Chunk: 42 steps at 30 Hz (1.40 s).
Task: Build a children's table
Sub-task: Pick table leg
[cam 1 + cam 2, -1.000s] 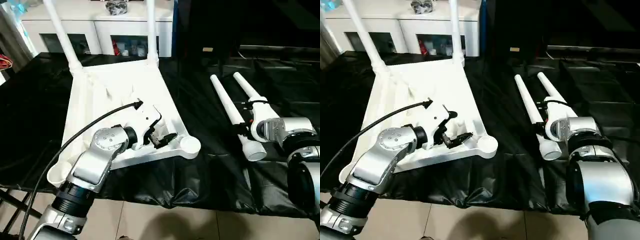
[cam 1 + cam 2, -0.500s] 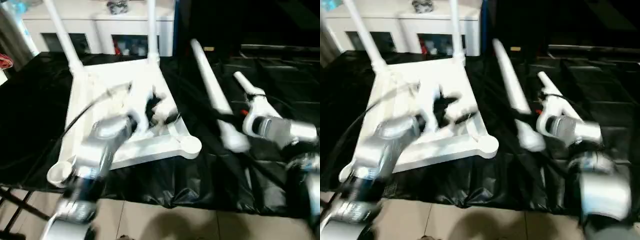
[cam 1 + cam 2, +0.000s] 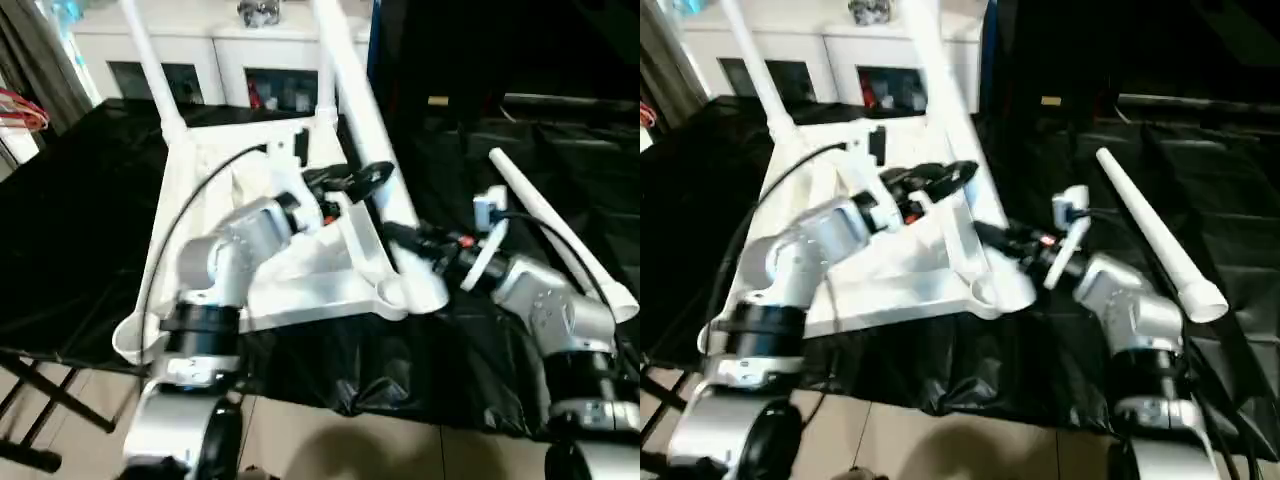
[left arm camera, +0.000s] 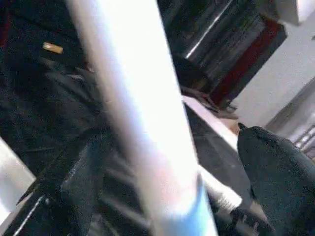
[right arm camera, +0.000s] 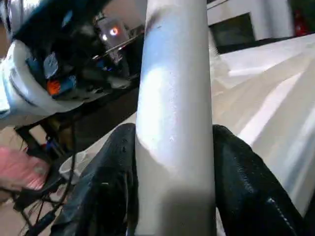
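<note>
Right claw [image 3: 415,240] pinches a white leg [image 3: 375,150] near its fat end, tilted up w/ that end by the upturned tabletop's [image 3: 300,285] near-right corner socket [image 3: 392,293], prob. to seat it. Left claw [image 3: 355,180], spread wide, straddles the shaft to steady it. Spare leg [image 3: 555,230] lies at the bench's right.

Indoor robot test room, black-draped table [image 3: 80,230], white cabinet [image 3: 200,50], tiled floor [image 3: 330,440]

White tabletop [image 3: 300,290] – smooth moulded plastic with a soft sheen, held leg [image 5: 174,123] – white tube, satin with faint speckled texture, table cover [image 3: 80,230] – glossy black sheet, creased, forearms [image 3: 545,305] brushed silver metal, gripper fingers [image 5: 106,191] matt black, floor [image 3: 330,440] glossy beige tile
</note>
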Available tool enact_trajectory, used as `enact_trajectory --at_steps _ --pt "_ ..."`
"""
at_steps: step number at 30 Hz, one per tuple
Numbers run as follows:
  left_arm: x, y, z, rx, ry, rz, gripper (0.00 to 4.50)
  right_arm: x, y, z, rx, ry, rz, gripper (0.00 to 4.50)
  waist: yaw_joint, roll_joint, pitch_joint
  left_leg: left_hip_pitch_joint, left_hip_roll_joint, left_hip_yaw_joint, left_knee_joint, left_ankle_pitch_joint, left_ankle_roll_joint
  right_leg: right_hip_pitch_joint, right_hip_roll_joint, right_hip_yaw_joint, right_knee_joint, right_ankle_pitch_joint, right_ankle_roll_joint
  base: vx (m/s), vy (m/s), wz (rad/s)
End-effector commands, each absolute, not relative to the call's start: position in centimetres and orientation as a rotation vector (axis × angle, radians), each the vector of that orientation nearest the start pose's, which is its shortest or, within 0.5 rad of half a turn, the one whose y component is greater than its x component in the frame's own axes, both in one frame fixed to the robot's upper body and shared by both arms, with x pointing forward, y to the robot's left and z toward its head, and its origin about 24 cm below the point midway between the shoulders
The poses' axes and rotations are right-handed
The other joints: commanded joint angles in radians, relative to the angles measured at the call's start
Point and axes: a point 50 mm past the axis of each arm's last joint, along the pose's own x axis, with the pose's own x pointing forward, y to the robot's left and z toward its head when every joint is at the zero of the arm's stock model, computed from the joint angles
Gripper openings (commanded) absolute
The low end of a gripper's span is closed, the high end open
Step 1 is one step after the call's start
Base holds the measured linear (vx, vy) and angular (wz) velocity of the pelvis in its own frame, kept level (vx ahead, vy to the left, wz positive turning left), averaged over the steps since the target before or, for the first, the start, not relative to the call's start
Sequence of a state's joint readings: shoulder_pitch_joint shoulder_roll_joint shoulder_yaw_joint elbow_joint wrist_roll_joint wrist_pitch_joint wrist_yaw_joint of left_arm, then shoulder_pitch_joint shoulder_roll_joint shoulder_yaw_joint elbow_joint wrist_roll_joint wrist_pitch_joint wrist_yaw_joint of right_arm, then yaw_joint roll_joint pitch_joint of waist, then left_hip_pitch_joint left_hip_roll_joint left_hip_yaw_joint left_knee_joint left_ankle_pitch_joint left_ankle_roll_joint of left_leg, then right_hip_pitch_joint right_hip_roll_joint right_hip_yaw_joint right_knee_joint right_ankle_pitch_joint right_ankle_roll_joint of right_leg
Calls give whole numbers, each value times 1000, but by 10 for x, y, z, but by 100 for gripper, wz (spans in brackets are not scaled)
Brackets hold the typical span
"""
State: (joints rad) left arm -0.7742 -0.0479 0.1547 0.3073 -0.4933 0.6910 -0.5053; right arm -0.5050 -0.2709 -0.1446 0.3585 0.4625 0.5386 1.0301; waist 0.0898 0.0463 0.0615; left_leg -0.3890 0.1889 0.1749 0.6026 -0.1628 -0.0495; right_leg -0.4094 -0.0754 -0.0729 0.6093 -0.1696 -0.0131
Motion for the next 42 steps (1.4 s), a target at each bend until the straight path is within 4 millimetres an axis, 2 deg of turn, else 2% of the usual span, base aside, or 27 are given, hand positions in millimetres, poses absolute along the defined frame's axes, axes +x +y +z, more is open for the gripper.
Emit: enact_trajectory --at_steps 1,3,7,10,11,12,16,19,20,24,26,28,33,35,42 --pt "352 52 166 -536 142 -878 450 318 -155 99 401 162 1031 184 1 -22 -77 13 26 -9 -60 -188 71 55 -59 33 -95 -342 -159 0 0 0" --pt "353 52 165 -535 146 -864 450 318 -153 99 390 165 1021 184 0 -22 -76 12 26 -9 -61 -187 70 56 -59 33 -96 -347 -153 0 0 0" --pt "360 59 163 -540 155 -714 450 323 -147 98 287 177 935 184 -3 -23 -76 11 25 -9 -61 -183 59 55 -58 32 -96 -343 -145 0 0 0" --pt "361 61 164 -553 157 -666 414 324 -140 99 253 176 891 184 -4 -22 -75 12 24 -10 -61 -181 55 53 -57 33 -98 -359 -132 0 0 0" --pt "361 60 164 -555 157 -662 414 325 -139 99 245 175 883 184 -6 -33 -76 12 23 -8 -62 -184 59 54 -57 33 -99 -362 -127 0 0 0" --pt "360 59 164 -567 157 -646 405 326 -133 100 219 169 856 184 -4 -26 -76 12 27 -10 -63 -176 55 52 -59 34 -96 -355 -130 0 0 0" --pt "359 56 162 -572 164 -610 374 328 -125 101 177 169 794 184 -4 -27 -76 12 27 -10 -65 -179 51 52 -58 36 -93 -325 -137 0 0 0" --pt "358 52 161 -594 179 -579 351 328 -118 107 180 148 765 184 -4 -21 -74 14 28 -10 -66 -196 48 50 -58 37 -96 -328 -138 0 0 0" --pt "358 51 160 -600 182 -579 351 328 -116 109 182 141 765 184 -4 -23 -75 13 27 -11 -67 -193 48 53 -59 36 -96 -321 -137 0 0 0" --pt "359 51 160 -610 189 -550 328 329 -112 112 182 127 745 184 -6 -21 -73 12 26 -11 -68 -201 46 52 -58 37 -98 -323 -130 0 0 0" --pt "359 51 160 -609 189 -550 299 329 -112 112 182 125 742 184 -5 -21 -74 12 26 -11 -68 -199 43 53 -58 37 -97 -323 -126 0 0 0" --pt "359 51 160 -610 188 -551 294 329 -111 112 182 124 736 184 -6 -21 -74 12 26 -11 -69 -199 42 53 -58 37 -97 -319 -126 0 0 0" --pt "358 50 162 -615 181 -550 260 329 -110 114 190 123 728 184 -5 -21 -75 13 27 -11 -69 -191 42 53 -59 38 -95 -292 -135 0 0 0" --pt "358 50 162 -617 175 -557 232 329 -109 115 191 123 729 184 -6 -21 -75 12 27 -10 -69 -190 44 54 -58 38 -93 -280 -140 0 0 0" --pt "358 50 163 -619 168 -563 191 327 -109 114 188 126 745 184 -5 -20 -77 11 27 -9 -66 -172 51 57 -59 39 -90 -247 -154 0 0 0"
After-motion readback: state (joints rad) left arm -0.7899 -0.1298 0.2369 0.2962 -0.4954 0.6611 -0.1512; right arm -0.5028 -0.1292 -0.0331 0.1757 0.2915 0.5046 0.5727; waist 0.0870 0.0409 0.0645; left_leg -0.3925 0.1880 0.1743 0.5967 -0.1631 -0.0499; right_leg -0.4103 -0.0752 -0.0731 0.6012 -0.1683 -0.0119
